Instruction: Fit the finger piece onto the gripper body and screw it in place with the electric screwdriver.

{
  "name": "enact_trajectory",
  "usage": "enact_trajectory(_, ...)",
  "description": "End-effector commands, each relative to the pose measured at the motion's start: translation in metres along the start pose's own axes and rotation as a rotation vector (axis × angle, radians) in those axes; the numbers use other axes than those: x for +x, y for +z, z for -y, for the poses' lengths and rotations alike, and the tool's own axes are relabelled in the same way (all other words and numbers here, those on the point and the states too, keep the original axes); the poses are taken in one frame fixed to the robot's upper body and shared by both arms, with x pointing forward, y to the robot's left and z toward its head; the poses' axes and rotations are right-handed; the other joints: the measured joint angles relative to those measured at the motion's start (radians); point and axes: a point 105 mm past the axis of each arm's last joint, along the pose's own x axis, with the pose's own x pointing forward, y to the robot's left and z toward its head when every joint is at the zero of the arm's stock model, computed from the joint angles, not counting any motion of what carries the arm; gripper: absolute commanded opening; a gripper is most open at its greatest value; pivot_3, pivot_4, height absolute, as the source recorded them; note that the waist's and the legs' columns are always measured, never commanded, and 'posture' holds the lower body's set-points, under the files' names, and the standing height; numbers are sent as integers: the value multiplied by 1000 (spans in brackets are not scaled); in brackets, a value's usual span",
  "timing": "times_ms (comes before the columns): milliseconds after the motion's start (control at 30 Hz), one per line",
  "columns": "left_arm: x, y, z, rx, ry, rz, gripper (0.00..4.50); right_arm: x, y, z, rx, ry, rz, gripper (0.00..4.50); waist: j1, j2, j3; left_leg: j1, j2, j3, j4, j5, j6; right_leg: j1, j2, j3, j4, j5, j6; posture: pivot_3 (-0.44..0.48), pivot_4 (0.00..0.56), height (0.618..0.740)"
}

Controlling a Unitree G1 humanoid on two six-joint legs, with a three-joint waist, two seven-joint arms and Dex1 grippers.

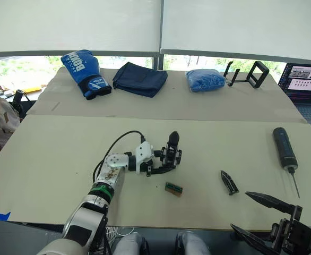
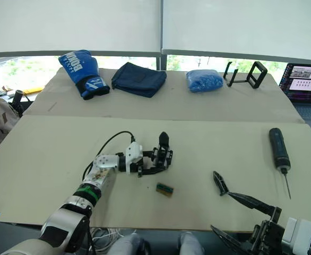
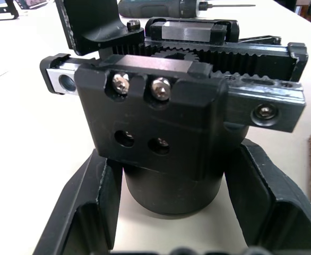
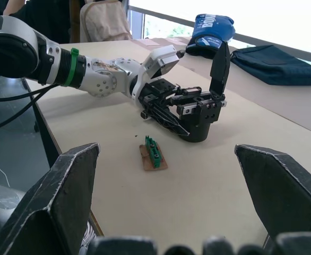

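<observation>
Left tool (image 1: 163, 166) clenched around the gripper body (image 1: 170, 154), black toothed framework on a rounded base. Right tool (image 1: 261, 218) released, hovering just beside the flat pointed finger piece (image 1: 229, 181); smooth cylindrical electric screwdriver (image 1: 284, 147) lies beyond it.

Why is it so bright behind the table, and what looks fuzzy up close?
Left eye view: daylight through the windows washes out the strip behind the boxing glove. Left wrist view: the gripper body is sharp, the electric screwdriver behind it soft. Right wrist view: the right gripper's fingers look blurry.
</observation>
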Motion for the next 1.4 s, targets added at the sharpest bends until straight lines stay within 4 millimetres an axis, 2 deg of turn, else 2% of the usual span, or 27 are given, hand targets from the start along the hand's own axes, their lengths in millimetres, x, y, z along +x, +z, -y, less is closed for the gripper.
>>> enact_trajectory(33,3,1,3,-3,0,1,2281,5,10,-1,-48,13,26,4500,0,0,0,0,0,0,0,0,0,0,0,0,0,0,0,0,150,740)
enact_trajectory(300,1,-6,7,-34,-4,-53,2281,8,12,0,-50,10,24,4500,0,0,0,0,0,0,0,0,0,0,0,0,0,0,0,0,150,740)
enact_trajectory(433,-6,-6,5,-55,7,-57,4204,7,12,1,-38,0,21,4500,0,0,0,0,0,0,0,0,0,0,0,0,0,0,0,0,150,740)
enact_trajectory(467,-13,-6,2,-56,25,-61,4456,5,11,1,-37,-6,16,4500,-1,0,0,0,0,0,0,0,0,0,0,0,0,0,0,0,150,740)
enact_trajectory(633,-56,-3,-4,-90,91,-42,4456,-6,13,1,-25,-63,0,4500,-21,0,0,1,1,0,0,1,-2,0,0,1,1,0,0,0,150,740)
enact_trajectory(700,-93,0,-6,-109,137,-27,4456,-21,11,2,25,-145,-13,4500,-24,1,0,2,2,0,-1,2,-4,0,-1,2,1,0,0,0,150,740)
enact_trajectory(767,-128,8,-4,-127,176,-4,4456,-47,-2,7,78,-325,-58,4500,-25,1,0,3,3,0,-4,3,-6,-1,-1,2,2,-1,-1,0,150,740)
enact_trajectory(800,-137,14,-4,-109,193,4,4456,-57,-9,5,91,-365,-94,4500,-24,0,0,3,4,0,-6,3,-7,-2,-1,2,1,-2,-2,0,150,740)
enact_trajectory(900,-150,34,1,-87,192,12,4456,-78,-25,-5,85,-409,-185,4500,-12,3,1,3,4,-2,-6,1,-13,-4,-3,2,0,-4,-3,0,150,740)
enact_trajectory(933,-150,42,6,-71,150,-10,4456,-83,-26,-4,62,-425,-204,4500,-8,3,1,4,4,-3,-6,-2,-17,-4,-4,3,-1,-7,1,0,150,740)
enact_trajectory(1000,-145,67,5,2,134,15,4456,-86,-24,1,24,-448,-204,4500,-6,4,1,4,3,-2,-5,-3,-17,-3,-5,5,-1,-10,-2,0,150,740)
enact_trajectory(1067,-138,87,3,37,135,59,4456,-82,-24,8,15,-439,-221,4500,-7,3,1,5,2,-2,-5,-3,-17,-2,-5,7,-1,-9,-1,0,150,740)
enact_trajectory(1100,-137,89,5,39,117,60,4456,-77,-24,12,18,-415,-227,4500,-10,3,1,6,2,-2,-5,-3,-17,-1,-5,8,-1,-9,0,0,150,740)
enact_trajectory(1233,-134,89,19,27,54,35,4456,-52,-18,36,34,-334,-282,4500,-30,7,-1,8,1,3,-7,-2,-19,1,-2,9,3,-4,2,0,150,740)
enact_trajectory(1333,-133,91,22,2,45,40,4456,-39,-25,59,111,-335,-450,4500,-39,5,0,12,2,5,-7,-1,-20,0,-2,10,10,-5,-4,0,150,740)
enact_trajectory(1400,-131,91,25,-6,35,42,4456,-25,-22,78,144,-319,-561,4500,-36,4,1,11,3,4,-7,0,-23,-1,-2,11,12,-7,-6,0,150,740)
